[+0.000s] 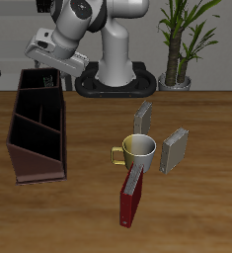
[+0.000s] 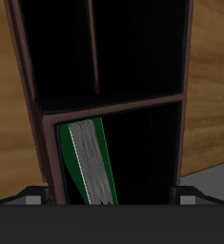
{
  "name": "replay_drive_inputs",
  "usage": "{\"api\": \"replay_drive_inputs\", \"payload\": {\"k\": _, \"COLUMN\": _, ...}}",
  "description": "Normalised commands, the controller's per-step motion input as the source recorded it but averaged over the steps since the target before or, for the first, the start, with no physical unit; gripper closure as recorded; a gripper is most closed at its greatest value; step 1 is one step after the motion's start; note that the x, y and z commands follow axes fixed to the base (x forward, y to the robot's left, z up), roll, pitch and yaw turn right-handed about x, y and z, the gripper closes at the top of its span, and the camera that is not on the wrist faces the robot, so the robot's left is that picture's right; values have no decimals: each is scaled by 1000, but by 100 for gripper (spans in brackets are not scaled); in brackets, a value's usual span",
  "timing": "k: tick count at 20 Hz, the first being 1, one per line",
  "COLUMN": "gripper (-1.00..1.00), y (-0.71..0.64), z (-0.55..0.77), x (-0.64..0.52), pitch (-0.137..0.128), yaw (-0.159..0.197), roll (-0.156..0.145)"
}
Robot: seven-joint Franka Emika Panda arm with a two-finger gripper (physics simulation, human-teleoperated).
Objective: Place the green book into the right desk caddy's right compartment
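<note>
The right desk caddy [image 1: 36,148] is a long dark brown wooden box with inner dividers. My gripper [image 1: 52,69] hovers over its far end. In the wrist view the green book [image 2: 90,162] stands on edge inside the caddy's [image 2: 28,86] end compartment. It leans against one wall with its white page edges facing up. Both fingertips [image 2: 28,196] sit wide apart at the compartment's sides and do not touch the book, so my gripper [image 2: 109,196] is open. In the exterior view the book is partly hidden by the caddy walls and the gripper.
A yellow-and-white mug [image 1: 139,151] stands mid-table with two grey books [image 1: 142,118] [image 1: 174,150] beside it. A dark red book [image 1: 130,198] lies nearer the front edge. A potted plant [image 1: 177,44] stands at the back, beside the robot's base [image 1: 116,74].
</note>
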Motion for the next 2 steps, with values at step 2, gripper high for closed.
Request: {"api": "replay_drive_inputs", "payload": {"k": 2, "gripper": -100, "y": 52, "z": 161, "x": 15, "pitch": -7, "yaw": -5, "roll": 18}}
